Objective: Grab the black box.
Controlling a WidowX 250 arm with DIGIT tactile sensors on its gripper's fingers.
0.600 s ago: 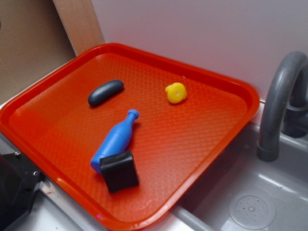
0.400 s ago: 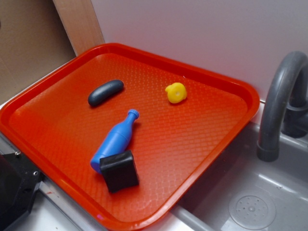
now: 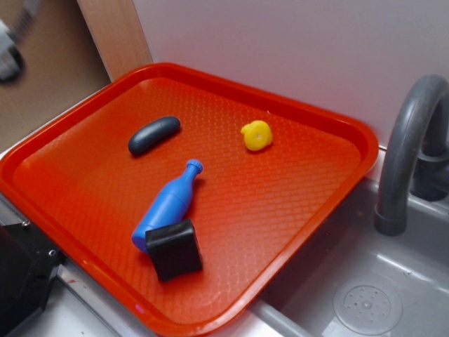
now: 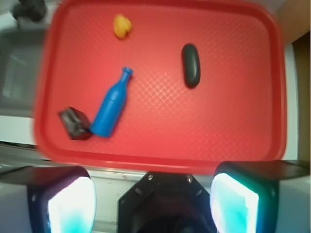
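Four small things lie on a large red plastic tray [image 3: 295, 232] with a textured floor and raised rim, which I am viewing from the exterior camera. At far left, off the tray's near corner, sits a dark block of robot hardware [image 3: 21, 277]. Moving right, a dark grey rounded oblong capsule [image 3: 153, 135] lies toward the tray's far left side, well apart from the rest. Next comes a blue plastic bottle [image 3: 167, 204] lying on its side, neck pointing toward the far rim. The small matte black squarish box [image 3: 174, 248] with rounded edges rests near the tray's front rim, touching the base of the bottle. Further right, a small yellow rounded toy [image 3: 257, 135] sits alone toward the back. Right of the tray is a grey sink basin [image 3: 365, 295] with a curved grey faucet [image 3: 407, 151].

From the wrist camera, my hand [image 4: 153, 196] hangs above the tray's near edge, its two fingers [image 4: 233, 199] spread wide apart and holding nothing. In this view the box appears at lower left, well apart from the hand.
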